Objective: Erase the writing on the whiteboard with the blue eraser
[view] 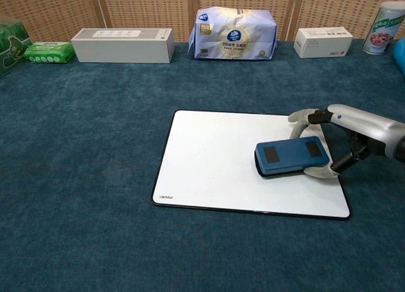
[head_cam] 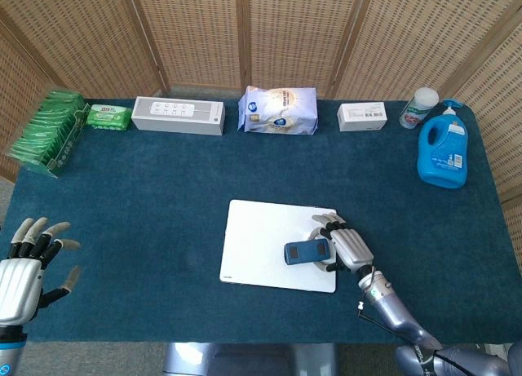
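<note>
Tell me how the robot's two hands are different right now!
The right hand holds the blue eraser down on the whiteboard; the left hand holds nothing. The right hand's fingers wrap around the eraser; the left hand's fingers are spread apart. The right hand is over the whiteboard; the left hand is off at the table's near left edge. Both are silver with dark and pale fingers.

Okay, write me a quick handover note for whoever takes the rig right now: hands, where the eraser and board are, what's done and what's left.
Right hand: holds the blue eraser flat on the whiteboard, at the board's right side.
Left hand: open, fingers spread, holding nothing, near the table's left front edge, away from the board.
Whiteboard: lies on the blue cloth, front centre.
Done: no writing shows on the visible board surface in either view.
Left: the area under the eraser and hand is hidden; check it, then set the eraser down.
</note>
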Robot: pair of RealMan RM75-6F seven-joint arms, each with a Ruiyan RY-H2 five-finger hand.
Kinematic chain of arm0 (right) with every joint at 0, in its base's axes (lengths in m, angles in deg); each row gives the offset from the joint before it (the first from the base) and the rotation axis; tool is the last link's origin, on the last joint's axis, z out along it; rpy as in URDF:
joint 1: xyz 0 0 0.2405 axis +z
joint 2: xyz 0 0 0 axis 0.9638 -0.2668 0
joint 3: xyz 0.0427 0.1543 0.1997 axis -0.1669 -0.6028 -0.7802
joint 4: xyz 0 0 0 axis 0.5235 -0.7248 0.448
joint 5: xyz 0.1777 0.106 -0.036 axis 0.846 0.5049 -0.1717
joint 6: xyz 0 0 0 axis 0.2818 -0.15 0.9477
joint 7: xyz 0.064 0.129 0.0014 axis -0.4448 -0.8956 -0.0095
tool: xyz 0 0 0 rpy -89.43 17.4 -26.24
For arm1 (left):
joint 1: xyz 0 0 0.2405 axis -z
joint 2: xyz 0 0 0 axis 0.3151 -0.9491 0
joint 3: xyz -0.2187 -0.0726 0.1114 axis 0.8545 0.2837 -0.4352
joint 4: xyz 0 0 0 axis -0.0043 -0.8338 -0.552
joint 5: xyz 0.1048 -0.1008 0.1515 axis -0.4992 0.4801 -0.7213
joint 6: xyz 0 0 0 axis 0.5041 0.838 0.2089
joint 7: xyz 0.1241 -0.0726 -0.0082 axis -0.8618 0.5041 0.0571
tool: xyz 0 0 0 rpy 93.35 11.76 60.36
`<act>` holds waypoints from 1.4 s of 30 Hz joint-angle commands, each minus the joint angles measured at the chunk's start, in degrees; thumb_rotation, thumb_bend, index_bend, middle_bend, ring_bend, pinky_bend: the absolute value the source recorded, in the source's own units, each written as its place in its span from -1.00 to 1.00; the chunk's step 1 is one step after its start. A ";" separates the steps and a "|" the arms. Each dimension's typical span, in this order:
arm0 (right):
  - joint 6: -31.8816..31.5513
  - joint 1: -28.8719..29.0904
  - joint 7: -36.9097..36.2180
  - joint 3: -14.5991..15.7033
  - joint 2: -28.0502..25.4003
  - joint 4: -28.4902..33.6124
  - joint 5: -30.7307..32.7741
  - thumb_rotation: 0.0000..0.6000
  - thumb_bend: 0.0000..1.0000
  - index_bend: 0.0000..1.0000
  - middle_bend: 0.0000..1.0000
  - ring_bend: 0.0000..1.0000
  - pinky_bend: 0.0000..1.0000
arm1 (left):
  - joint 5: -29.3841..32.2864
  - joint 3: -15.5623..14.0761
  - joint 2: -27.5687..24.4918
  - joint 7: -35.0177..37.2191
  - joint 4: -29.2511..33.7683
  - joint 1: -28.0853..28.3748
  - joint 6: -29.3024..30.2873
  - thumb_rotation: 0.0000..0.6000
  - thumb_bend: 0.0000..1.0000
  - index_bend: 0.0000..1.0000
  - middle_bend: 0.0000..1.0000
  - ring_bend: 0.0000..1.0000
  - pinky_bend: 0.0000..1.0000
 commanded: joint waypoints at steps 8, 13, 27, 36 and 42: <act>2.21 2.95 -3.45 -2.17 1.88 -4.60 -1.42 1.00 -0.52 0.17 -0.84 -1.00 -1.00 | -0.30 -0.48 -0.35 -0.07 0.27 -0.87 0.99 1.00 -0.17 -0.22 -0.53 -0.78 -1.00; 3.08 3.16 -4.37 -2.04 2.45 -5.82 -1.14 1.00 -0.52 0.18 -0.83 -1.00 -1.00 | -0.41 -0.51 -0.56 -0.02 0.33 -1.05 1.20 1.00 -0.17 -0.22 -0.53 -0.79 -1.00; 2.66 0.51 -3.14 0.27 1.11 -3.73 -0.20 1.00 -0.52 0.18 -0.82 -1.00 -1.00 | -0.50 -0.23 -0.24 0.24 0.10 -0.64 0.67 1.00 -0.17 -0.21 -0.53 -0.79 -1.00; -0.47 -1.43 0.00 1.11 -1.60 1.50 -1.18 1.00 -0.52 0.18 -0.82 -1.00 -1.00 | -0.49 -0.11 0.03 0.65 -0.26 -0.27 0.15 1.00 -0.17 -0.21 -0.53 -0.78 -1.00; -1.37 -1.54 1.19 0.27 -3.18 3.99 -1.18 1.00 -0.52 0.18 -0.82 -1.00 -1.00 | -0.50 -0.08 0.19 0.81 -0.27 -0.05 -0.15 1.00 -0.17 -0.21 -0.53 -0.79 -1.00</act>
